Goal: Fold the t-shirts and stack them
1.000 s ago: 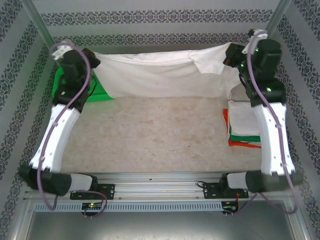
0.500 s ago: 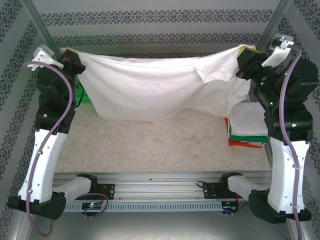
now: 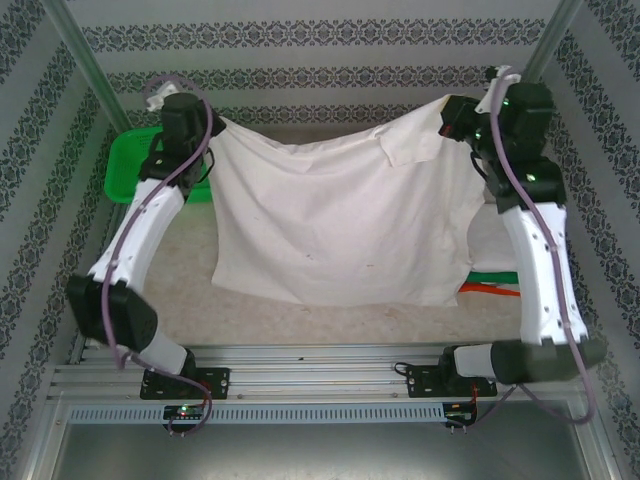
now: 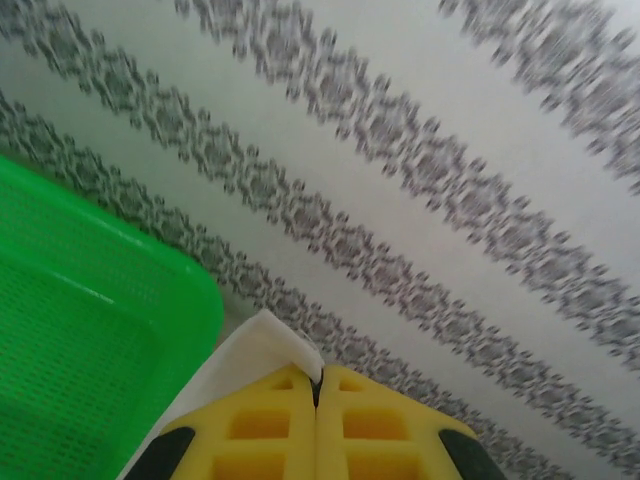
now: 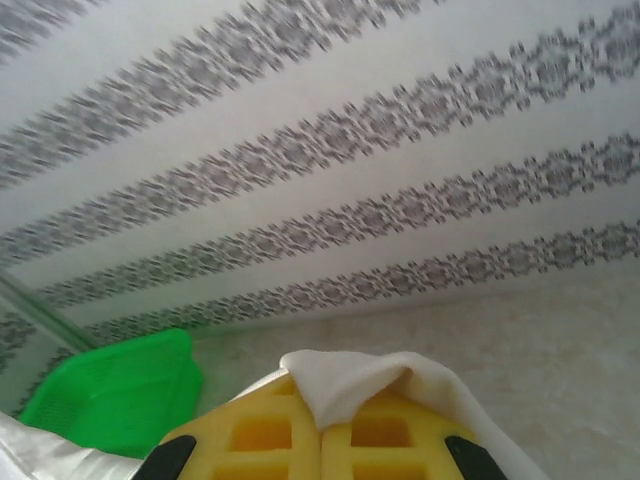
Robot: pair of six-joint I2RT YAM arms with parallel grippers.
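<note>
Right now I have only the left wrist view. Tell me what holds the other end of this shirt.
Observer: The right gripper is shut on the other top corner of the t-shirt.
Operator: Report how the cloth hangs.
Observer: It hangs spread wide between that gripper and your left gripper, over the table, its top edge sagging in the middle.
Operator: Name what lies near its right side.
Observer: A stack of folded shirts pokes out at its lower right corner, green and orange edges showing.

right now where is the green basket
In the top view the basket sits at the far left corner of the table, partly behind the left gripper and left of the held-up white shirt.
</note>
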